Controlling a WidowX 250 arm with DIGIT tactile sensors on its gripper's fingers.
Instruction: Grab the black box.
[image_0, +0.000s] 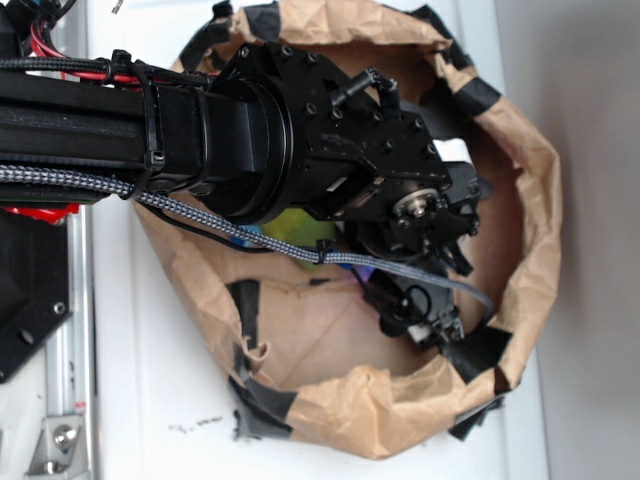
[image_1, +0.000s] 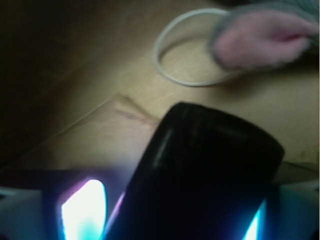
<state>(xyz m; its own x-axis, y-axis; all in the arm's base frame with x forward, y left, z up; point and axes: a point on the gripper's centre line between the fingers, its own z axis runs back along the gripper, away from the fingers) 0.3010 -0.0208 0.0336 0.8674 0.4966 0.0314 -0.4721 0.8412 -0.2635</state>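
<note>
Grasping seems to be the step in hand. From outside, the black robot arm reaches into the crumpled brown paper bag with black tape patches, and its gripper sits low near the bag's right wall; something green shows under the arm. In the wrist view the glossy black rectangular box fills the near frame, very close to the camera — it lies tilted, probably between the jaws, but I cannot tell whether they are closed on it. Farther away lie a white ring and a pink, grey-edged plush ear. Next move, I judge: confirm the squeeze, then lift straight up.
</note>
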